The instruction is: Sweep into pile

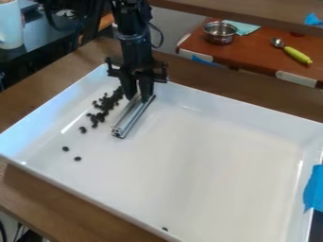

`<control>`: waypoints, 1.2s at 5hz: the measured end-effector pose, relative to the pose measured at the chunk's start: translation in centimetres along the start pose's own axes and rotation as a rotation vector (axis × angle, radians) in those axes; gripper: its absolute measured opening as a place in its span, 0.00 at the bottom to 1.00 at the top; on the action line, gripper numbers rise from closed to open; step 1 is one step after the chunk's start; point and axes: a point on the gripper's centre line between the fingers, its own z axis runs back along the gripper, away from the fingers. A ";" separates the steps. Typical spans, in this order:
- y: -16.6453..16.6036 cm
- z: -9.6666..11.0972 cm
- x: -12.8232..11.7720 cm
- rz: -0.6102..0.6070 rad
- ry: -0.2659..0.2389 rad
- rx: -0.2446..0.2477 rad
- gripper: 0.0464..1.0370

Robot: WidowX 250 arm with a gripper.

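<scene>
Black robot arm (pixel 135 52), built of chunky, blocky segments. A thin, dark cable (pixel 160 37) bows out in a loose loop on its 3 o'clock side. Lower down, a wide black crosspiece (pixel 137 72) has knobby, upright ends at 9 and 3 o'clock. At the 6 o'clock end are two long, narrow, plain black jaws.

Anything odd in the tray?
One dark piece sits alone near the white tray's near wall, well away from the main cluster. Two more lie loose off the cluster's near end. No visible damage.
</scene>
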 end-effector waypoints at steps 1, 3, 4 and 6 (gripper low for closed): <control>1.9 0.1 1.3 0.031 -0.028 0.027 0.28; 4.8 0.9 2.3 0.031 -0.084 0.154 0.28; 3.6 3.5 2.1 0.039 -0.114 0.093 0.28; -4.4 6.9 -1.2 0.052 -0.035 -0.190 0.28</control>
